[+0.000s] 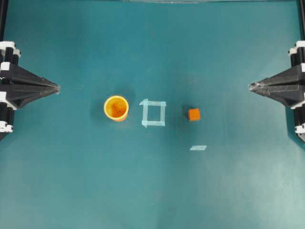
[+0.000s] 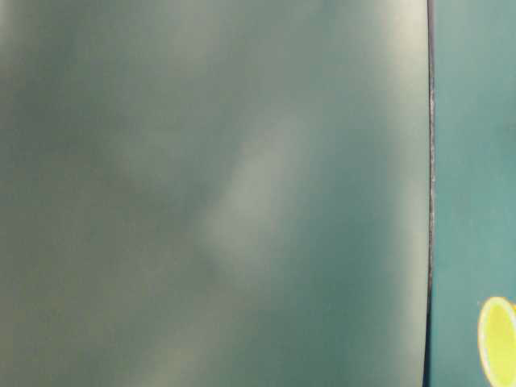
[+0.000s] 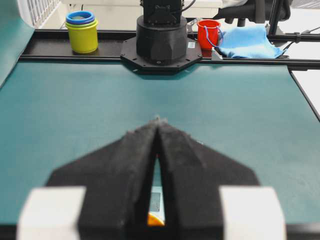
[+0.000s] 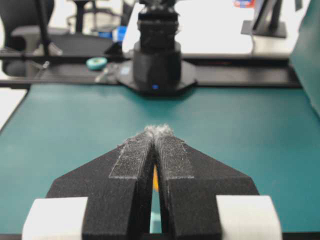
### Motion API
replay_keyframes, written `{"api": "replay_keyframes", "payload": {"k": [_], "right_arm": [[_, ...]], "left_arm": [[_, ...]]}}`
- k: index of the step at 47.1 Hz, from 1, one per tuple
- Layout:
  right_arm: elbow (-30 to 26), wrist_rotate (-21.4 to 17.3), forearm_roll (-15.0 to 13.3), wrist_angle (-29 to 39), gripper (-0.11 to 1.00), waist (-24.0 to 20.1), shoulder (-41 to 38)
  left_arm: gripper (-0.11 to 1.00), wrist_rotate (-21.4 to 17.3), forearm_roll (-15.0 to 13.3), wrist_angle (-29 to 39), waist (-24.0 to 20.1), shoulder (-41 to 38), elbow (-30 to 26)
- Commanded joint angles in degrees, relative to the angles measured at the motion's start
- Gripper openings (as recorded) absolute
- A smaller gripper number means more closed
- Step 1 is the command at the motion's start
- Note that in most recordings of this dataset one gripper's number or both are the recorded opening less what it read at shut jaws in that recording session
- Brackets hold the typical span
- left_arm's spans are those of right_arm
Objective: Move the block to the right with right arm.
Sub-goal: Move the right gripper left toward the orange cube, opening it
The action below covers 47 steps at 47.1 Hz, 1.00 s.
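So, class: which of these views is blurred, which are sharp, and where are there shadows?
Table-level view: almost wholly out of focus, only the cup edge readable. Overhead view: sharp, even light, faint shadow behind the block. Wrist views: the near right gripper and left gripper are soft; bright backgrounds.

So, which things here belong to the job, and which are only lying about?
Belonging to the job:
- block
- right gripper, shut, away from the block

Only lying about:
- yellow-orange cup
- tape square
- tape strip
- left gripper, shut
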State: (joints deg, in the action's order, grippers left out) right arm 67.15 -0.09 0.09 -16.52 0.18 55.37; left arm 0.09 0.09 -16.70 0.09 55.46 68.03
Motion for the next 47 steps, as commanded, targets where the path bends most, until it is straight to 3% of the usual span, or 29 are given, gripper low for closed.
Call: {"api": "replay_keyframes", "payload": {"k": [1, 10, 21, 40, 47], "right_arm": [[-0.8, 0.1, 0.2, -0.2, 0.0, 0.3, -1.1], [-3.1, 0.0, 0.4, 4.4, 0.0, 1.1, -5.0], [-6.1, 0.0, 0.4, 5.2, 0.0, 3.6, -11.8], [-9.8, -0.4, 0.7, 5.8, 0.01, 4.0, -21.6], [-11.2, -1.1, 0.7, 7.6, 0.25, 4.5, -24.8]], "left_arm": [[0.0, -0.4, 0.5, 3.4, -0.3, -0.6, -1.7], [0.0, -0.3, 0.5, 9.3, -0.4, -0.3, -2.6], [0.0, -0.4, 0.5, 10.2, -0.3, -0.3, -2.8], [0.0, -0.4, 0.5, 11.1, -0.3, -0.3, -2.8], [0.0, -0.4, 0.5, 11.1, -0.3, -0.3, -2.8]]}}
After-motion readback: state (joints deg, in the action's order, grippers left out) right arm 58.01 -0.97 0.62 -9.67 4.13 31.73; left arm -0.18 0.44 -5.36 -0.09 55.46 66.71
